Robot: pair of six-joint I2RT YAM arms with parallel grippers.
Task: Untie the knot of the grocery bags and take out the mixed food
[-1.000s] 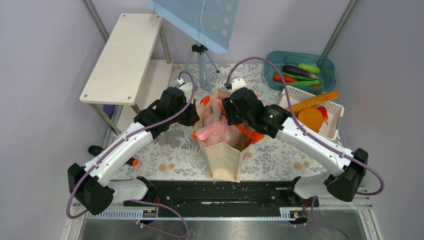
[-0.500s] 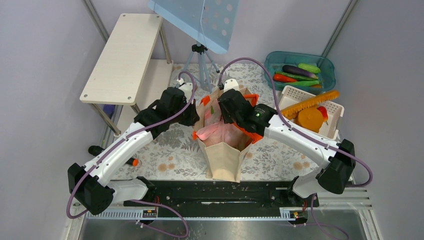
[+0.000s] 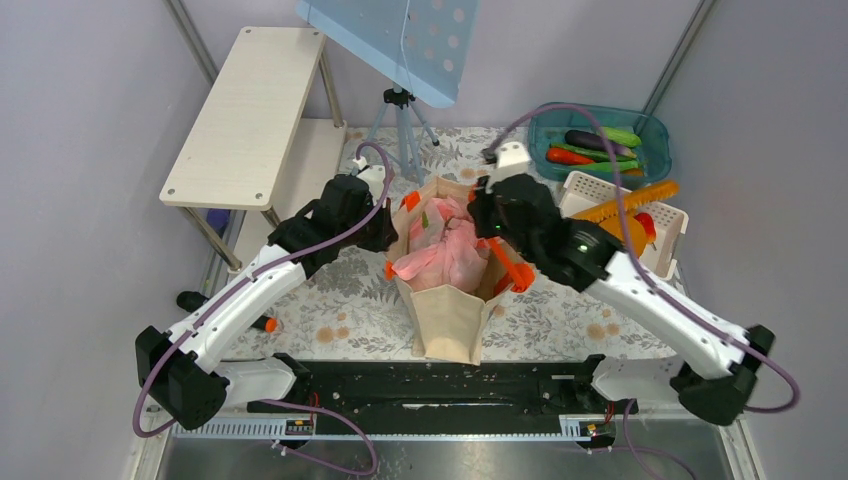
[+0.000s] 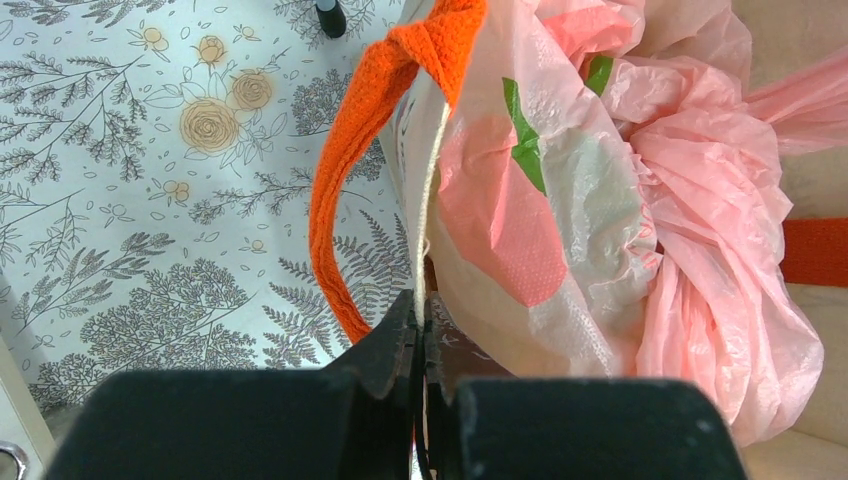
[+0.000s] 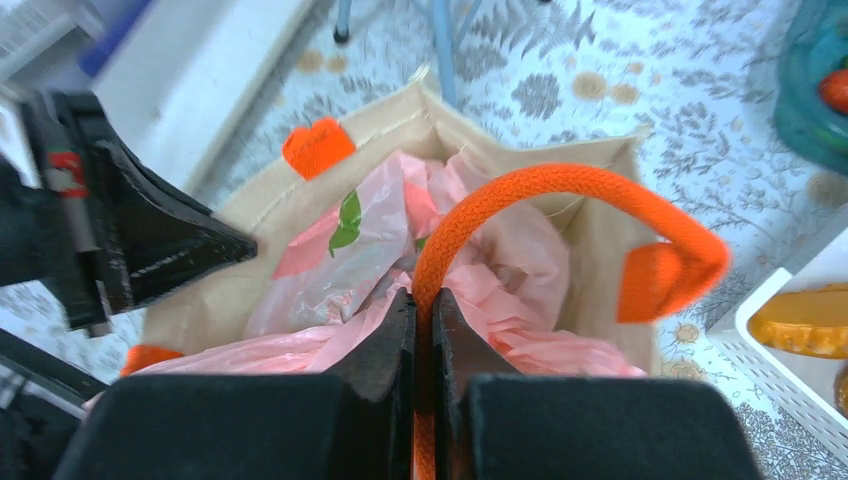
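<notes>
Looking down from the top view, the beige tote [image 3: 447,300] stands on the counter [image 3: 340,310] near the middle, closer to the near edge than the far one, with the pink bag [image 3: 440,255] bulging out of its mouth. The left fingers [image 3: 390,232] sit at the tote's left rim and the right fingers [image 3: 487,222] at its right side, which reads as the two arms spreading the tote so the pink bag inside can be reached; whether either pair is clamped cannot be told from up here. Toward the far right corner sit a teal bin [image 3: 650,135] of toy vegetables and a white basket [image 3: 670,255]. The left wrist view settles what the top one hides: the left fingers [image 4: 420,335] are pressed together on the tote's thin cloth rim [image 4: 428,200], with one orange handle [image 4: 350,200] looping just beside them and the crinkled pink bag [image 4: 700,200] touching the rim's inner side. The right wrist view shows the right fingers [image 5: 422,325] clamped on the other orange handle [image 5: 560,185], lifted into an arch over the open mouth. The pink bag's gathered top still looks knotted in the left wrist view, so the untying looks not yet begun.
</notes>
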